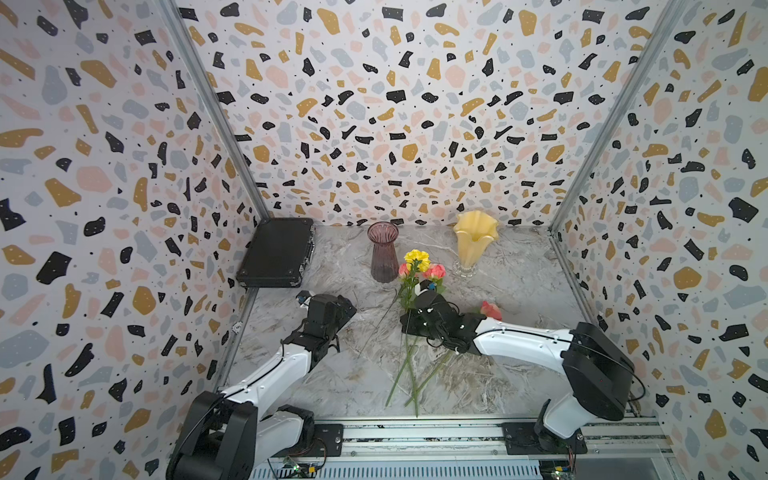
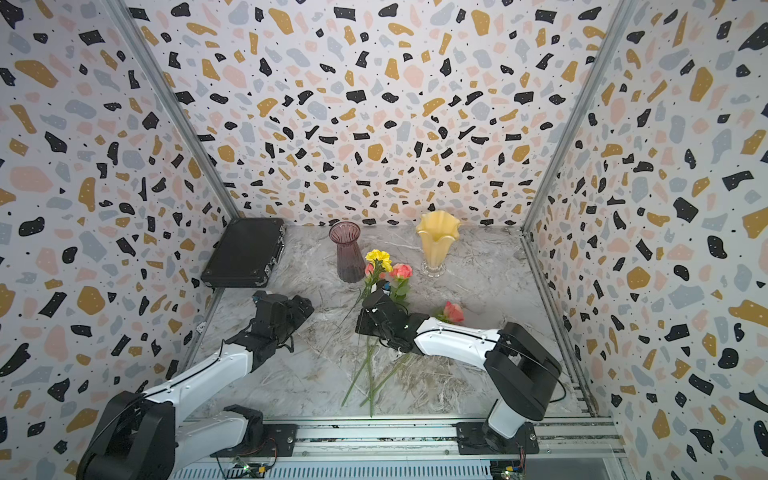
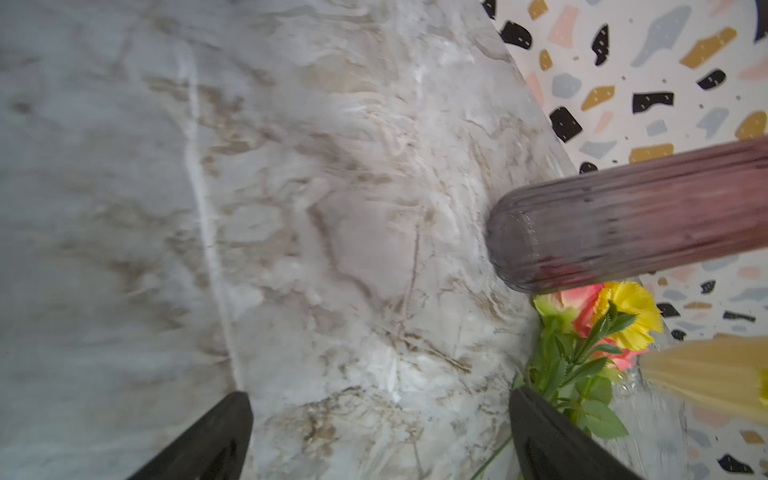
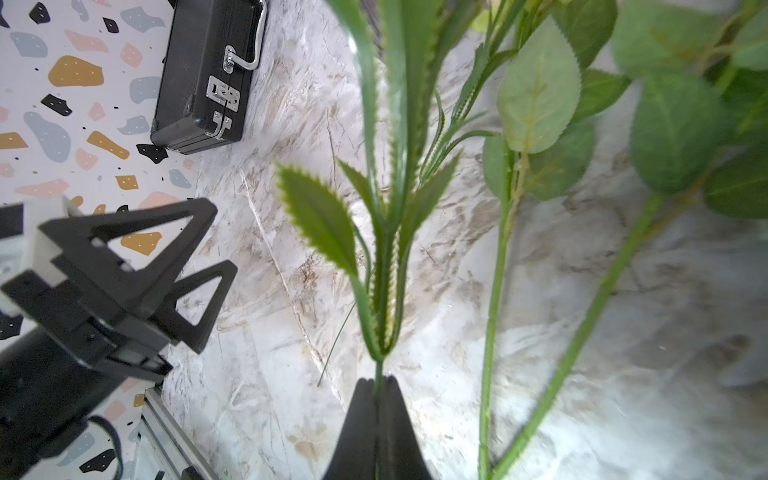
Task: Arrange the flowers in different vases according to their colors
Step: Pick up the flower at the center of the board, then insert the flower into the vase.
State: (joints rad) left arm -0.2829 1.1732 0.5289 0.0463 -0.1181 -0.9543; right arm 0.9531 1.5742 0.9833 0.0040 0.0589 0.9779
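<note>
Two vases stand upright at the back of the marble table (image 1: 519, 291), just below the frame's middle in both top views: one ribbed purple vase (image 1: 382, 257) left of centre and one yellow vase (image 1: 473, 241) with a wavy rim and a clear foot to its right. They are apart from each other, and no stem stands in either.

Flowers counted in the top views:
- One yellow bloom (image 1: 417, 257), in the gap between the two vases and slightly below them in the frame.
- Three pink roses: two (image 1: 435, 272) flank the yellow bloom. The third (image 1: 491, 310) lies alone further right, beside the right arm.
- Three green stems (image 1: 409, 374) fan toward the lower centre of the frame.
- One thin dark strand lies to their left; whether it carries a bloom cannot be told.

One black case (image 1: 276, 253) with metal latches lies closed at the table's back left corner. Any marking on its fittings is too small to read.

The right gripper (image 4: 378, 384) sits at frame centre. Its jaws are pressed together on one thin stem with narrow toothed leaves (image 4: 384, 249). Two thicker rose stems run free beside it.

The left gripper (image 3: 379, 395) is left of the flowers, with its jaws spread wide over bare table and nothing between them.
</note>
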